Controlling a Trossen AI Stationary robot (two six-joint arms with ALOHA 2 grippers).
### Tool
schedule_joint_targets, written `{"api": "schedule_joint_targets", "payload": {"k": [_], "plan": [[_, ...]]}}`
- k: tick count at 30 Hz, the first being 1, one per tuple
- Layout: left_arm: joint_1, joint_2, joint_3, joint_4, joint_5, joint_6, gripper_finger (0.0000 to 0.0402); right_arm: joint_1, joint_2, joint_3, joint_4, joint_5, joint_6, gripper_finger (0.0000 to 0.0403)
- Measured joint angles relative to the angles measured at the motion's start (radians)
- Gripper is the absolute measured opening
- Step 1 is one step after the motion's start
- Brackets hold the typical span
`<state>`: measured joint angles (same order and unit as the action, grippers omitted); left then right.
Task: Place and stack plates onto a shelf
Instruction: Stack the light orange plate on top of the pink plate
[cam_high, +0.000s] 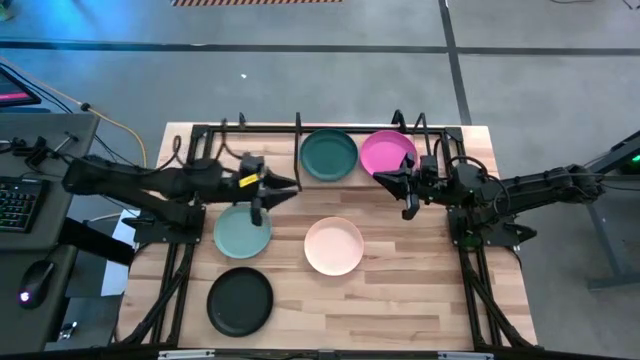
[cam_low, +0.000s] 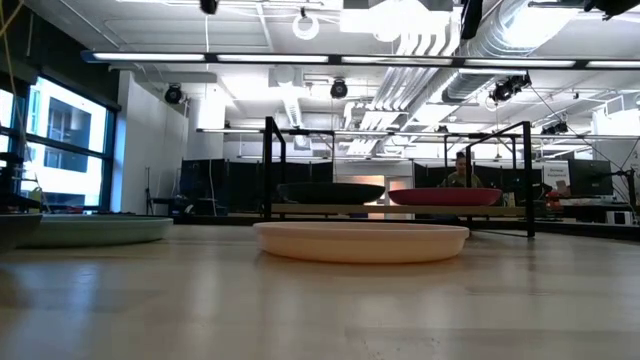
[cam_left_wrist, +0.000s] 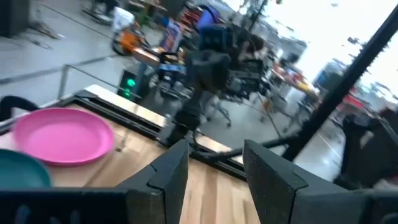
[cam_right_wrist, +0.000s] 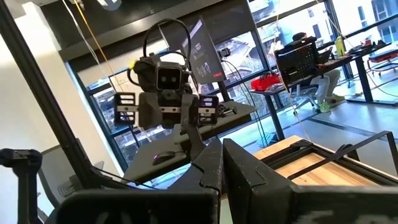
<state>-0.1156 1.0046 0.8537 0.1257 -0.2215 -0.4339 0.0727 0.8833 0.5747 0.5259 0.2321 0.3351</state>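
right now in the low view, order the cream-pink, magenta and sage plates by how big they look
1. cream-pink plate, widest, though nearest the camera
2. magenta plate, farther back on the shelf
Sage plate is cut by the frame edge, so unranked.

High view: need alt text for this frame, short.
Seen from overhead, the dark teal plate and magenta plate sit side by side on the shelf at the table's far edge. The sage green plate, cream-pink plate and black plate lie on the table. The left gripper and right gripper hold nothing.
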Motion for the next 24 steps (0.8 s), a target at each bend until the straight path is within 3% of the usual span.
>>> {"api": "schedule_joint_targets", "payload": {"k": [6, 14, 19, 24], "plan": [[-0.004, -0.052, -0.02, -0.084, -0.011, -0.005, 0.0141, 0.0, 0.0, 0.0, 0.0, 0.0, 0.005, 0.0], [-0.004, -0.05, -0.021, -0.38, 0.084, -0.142, 0.0141, 0.0, 0.0, 0.0, -0.017, 0.0, 0.031, 0.0], [-0.017, -0.035, -0.021, -0.516, 0.124, -0.199, 0.0141, 0.006, 0.007, 0.0, -0.179, -0.012, 0.19, 0.0001], [-0.03, -0.035, -0.021, -0.477, 0.124, -0.189, 0.0141, 0.05, 0.068, 0.0, -0.349, -0.082, 0.401, 0.0028]]}}
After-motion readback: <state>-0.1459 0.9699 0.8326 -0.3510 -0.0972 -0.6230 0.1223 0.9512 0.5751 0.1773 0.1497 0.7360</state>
